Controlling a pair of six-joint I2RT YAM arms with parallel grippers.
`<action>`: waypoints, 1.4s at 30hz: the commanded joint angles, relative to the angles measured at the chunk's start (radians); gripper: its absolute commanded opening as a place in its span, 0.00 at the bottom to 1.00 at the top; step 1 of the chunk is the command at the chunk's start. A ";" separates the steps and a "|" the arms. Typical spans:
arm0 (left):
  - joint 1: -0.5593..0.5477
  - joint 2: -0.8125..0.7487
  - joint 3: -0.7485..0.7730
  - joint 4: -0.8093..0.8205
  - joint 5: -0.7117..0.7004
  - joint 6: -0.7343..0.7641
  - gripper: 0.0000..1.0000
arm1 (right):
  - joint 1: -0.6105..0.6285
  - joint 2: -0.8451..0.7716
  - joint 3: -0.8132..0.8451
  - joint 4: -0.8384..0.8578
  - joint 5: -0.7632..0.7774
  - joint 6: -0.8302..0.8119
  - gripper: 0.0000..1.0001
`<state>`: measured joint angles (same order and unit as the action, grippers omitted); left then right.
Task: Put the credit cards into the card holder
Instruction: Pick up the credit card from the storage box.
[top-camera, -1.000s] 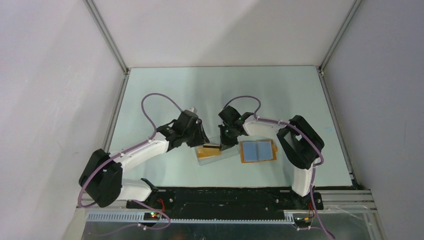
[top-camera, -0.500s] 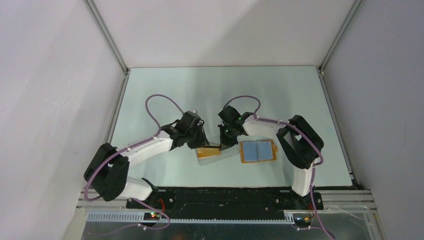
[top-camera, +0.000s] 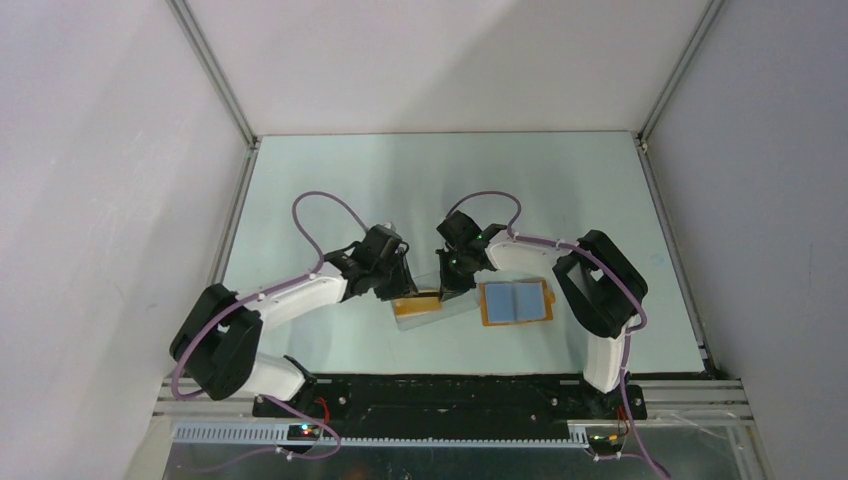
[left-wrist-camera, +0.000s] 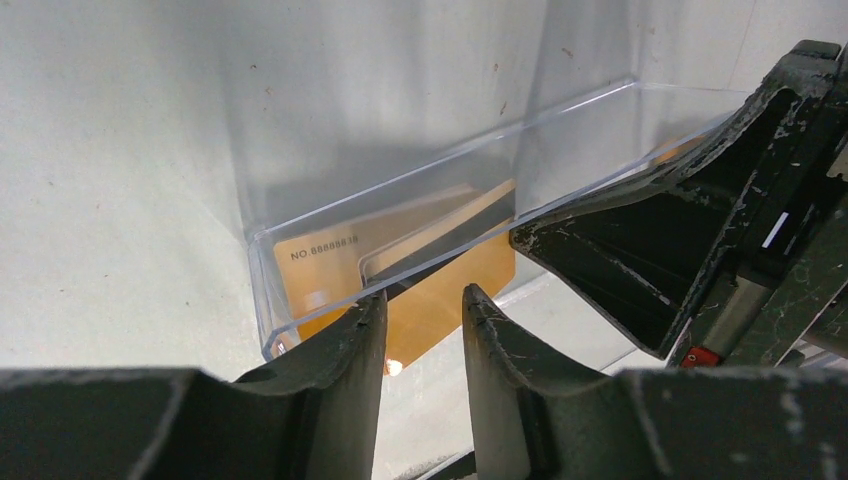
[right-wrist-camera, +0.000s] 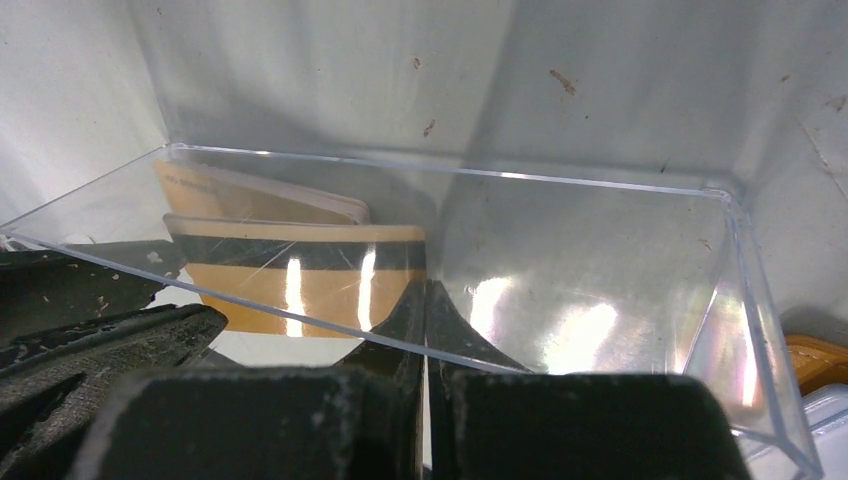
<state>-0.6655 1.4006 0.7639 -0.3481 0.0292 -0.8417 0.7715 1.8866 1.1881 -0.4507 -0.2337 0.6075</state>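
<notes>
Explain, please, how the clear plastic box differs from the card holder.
The clear plastic box is see-through with raised walls; the card holder is opaque orange-tan, lying open and flat. The box holds the credit cards; the holder's blue-grey pockets show none. Both lie on the table.

Clear plastic box (right-wrist-camera: 580, 250) glossy; credit cards (right-wrist-camera: 300, 285) shiny gold (glare streaks); table (left-wrist-camera: 100, 150) matt, speckled.
</notes>
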 joint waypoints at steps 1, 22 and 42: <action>-0.002 -0.021 -0.011 0.010 -0.050 -0.019 0.39 | 0.005 0.059 -0.005 -0.009 0.012 -0.014 0.00; 0.000 -0.036 -0.016 0.012 -0.048 -0.022 0.40 | 0.005 0.066 -0.005 -0.005 0.000 -0.015 0.00; 0.000 -0.132 -0.023 0.010 -0.068 -0.032 0.37 | 0.002 0.071 -0.004 -0.005 -0.006 -0.017 0.00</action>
<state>-0.6655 1.3205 0.7456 -0.3508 -0.0074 -0.8642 0.7712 1.9011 1.1934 -0.4267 -0.2626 0.6010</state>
